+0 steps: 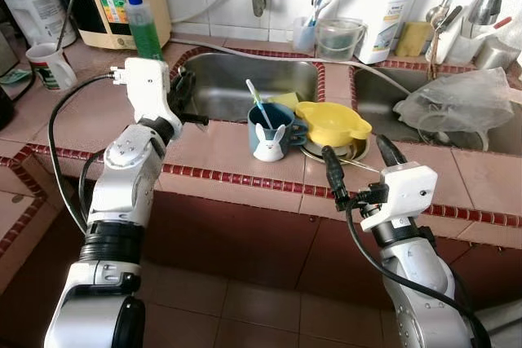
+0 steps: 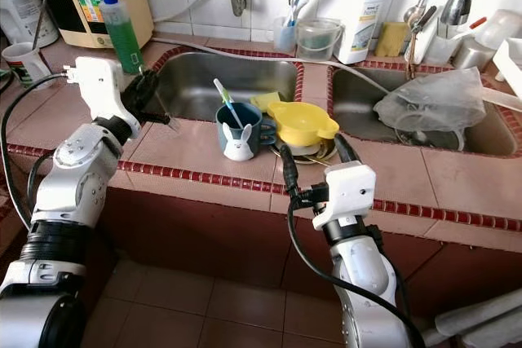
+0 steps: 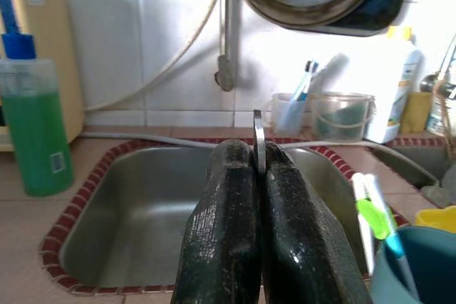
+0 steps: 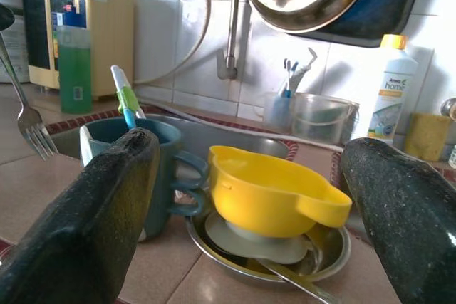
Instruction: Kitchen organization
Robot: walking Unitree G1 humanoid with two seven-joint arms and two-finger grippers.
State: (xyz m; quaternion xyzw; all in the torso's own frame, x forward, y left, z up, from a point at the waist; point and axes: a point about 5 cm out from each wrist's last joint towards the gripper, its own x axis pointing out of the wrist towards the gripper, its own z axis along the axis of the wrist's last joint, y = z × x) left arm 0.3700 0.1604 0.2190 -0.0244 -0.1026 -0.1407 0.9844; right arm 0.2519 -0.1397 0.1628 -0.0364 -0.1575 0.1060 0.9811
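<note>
The left claw pinches a fork by its handle at the left sink's edge, tines hanging downward. The right claw gapes wide before the yellow bowl on the desk.

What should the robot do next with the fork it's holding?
Probably carry the fork over and drop it into the blue mug. The left gripper is shut on its handle beside the sink, and the mug already holds a toothbrush, so it looks like the collecting spot.
</note>
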